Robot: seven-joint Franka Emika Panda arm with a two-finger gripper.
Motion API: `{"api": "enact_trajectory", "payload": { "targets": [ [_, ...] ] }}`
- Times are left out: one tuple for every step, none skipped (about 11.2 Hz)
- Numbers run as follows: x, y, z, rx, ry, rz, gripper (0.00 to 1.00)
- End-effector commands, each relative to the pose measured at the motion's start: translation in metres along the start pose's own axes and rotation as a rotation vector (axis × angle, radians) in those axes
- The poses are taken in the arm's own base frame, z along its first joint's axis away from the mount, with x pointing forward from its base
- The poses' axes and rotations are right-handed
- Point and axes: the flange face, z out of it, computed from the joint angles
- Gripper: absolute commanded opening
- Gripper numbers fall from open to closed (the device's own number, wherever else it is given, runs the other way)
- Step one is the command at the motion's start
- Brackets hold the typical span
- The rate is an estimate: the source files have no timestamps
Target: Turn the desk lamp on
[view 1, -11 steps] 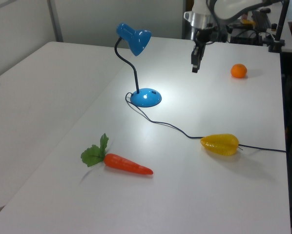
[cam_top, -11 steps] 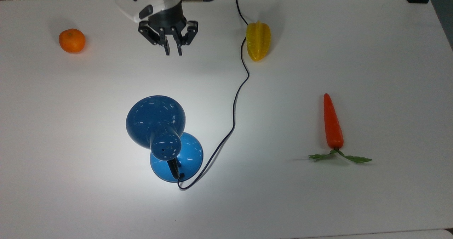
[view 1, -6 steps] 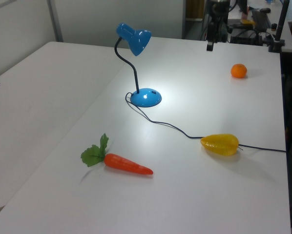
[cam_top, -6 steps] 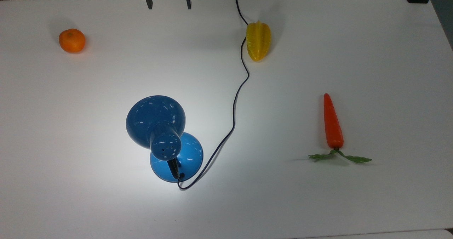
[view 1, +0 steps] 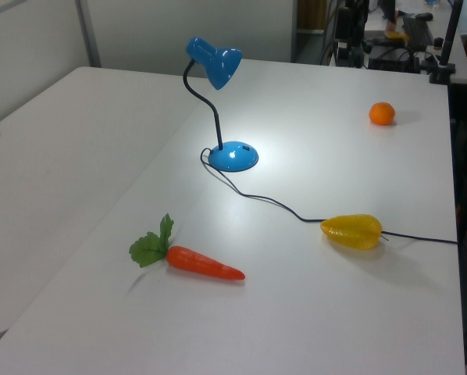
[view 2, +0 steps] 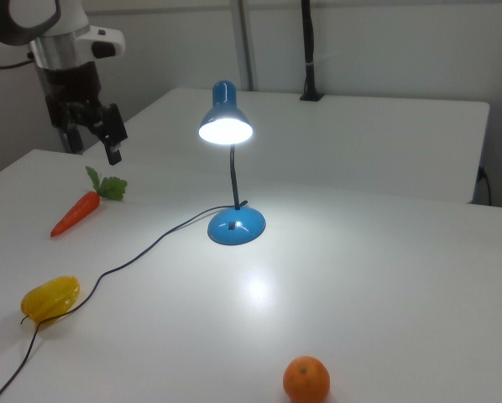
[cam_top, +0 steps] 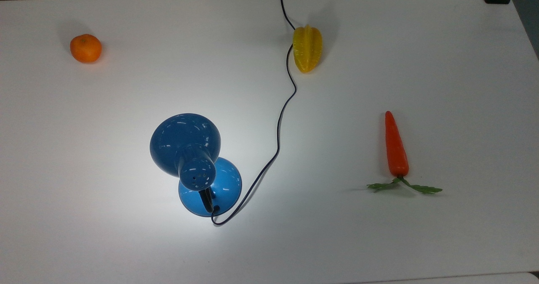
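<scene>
- Table point(cam_top: 421, 44): white; a bright pool of light surrounds the lamp base in the top view.
- Desk lamp point(cam_top: 185, 143): stands at about 7 o'clock from table centre in the top view; the shade glows in the right view point(view 2: 226, 128). Judged lit, so the task looks finished, with only retreat in hand.
- Gripper point(view 2: 110, 134): raised at the right view's 10 o'clock, well apart from the lamp; whether the fingers are apart or together cannot be told.
- Cord point(cam_top: 280, 120): runs from the base toward 12 o'clock, passing just beside the starfruit point(cam_top: 307, 48).
- Carrot point(cam_top: 396, 147) at 3 o'clock, orange point(cam_top: 85, 47) at 10 o'clock.
- Next move: none on the switch; keep the arm off the cord.
- Versus earlier: the gripper then hung over the table at 12 o'clock of the lamp; since withdrawn. Lamp lit throughout.
</scene>
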Motion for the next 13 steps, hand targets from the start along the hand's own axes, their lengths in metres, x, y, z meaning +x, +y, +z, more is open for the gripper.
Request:
{"api": "enact_trajectory", "payload": {
  "targets": [
    [0.010,-0.008,-0.001,0.015,0.048,0.018,1.00],
    [0.014,-0.008,0.003,0.018,0.073,-0.004,1.00],
    [0.017,-0.005,0.005,0.017,0.085,-0.046,1.00],
    [0.022,-0.002,0.008,0.012,0.096,-0.139,1.00],
    [0.023,0.003,0.009,0.010,0.096,-0.187,1.00],
    [0.023,0.009,0.008,0.011,0.099,-0.184,1.00],
    [0.023,0.011,0.007,0.009,0.099,-0.183,1.00],
    [0.023,0.011,0.008,0.009,0.098,-0.183,1.00],
    [0.023,0.011,0.008,0.009,0.098,-0.183,1.00],
    [0.023,0.011,0.008,0.009,0.098,-0.181,1.00],
    [0.024,0.010,0.009,0.009,0.096,-0.184,1.00],
    [0.023,0.010,0.008,0.009,0.098,-0.183,1.00],
    [0.024,0.010,0.009,0.009,0.096,-0.181,1.00]
  ]
}}
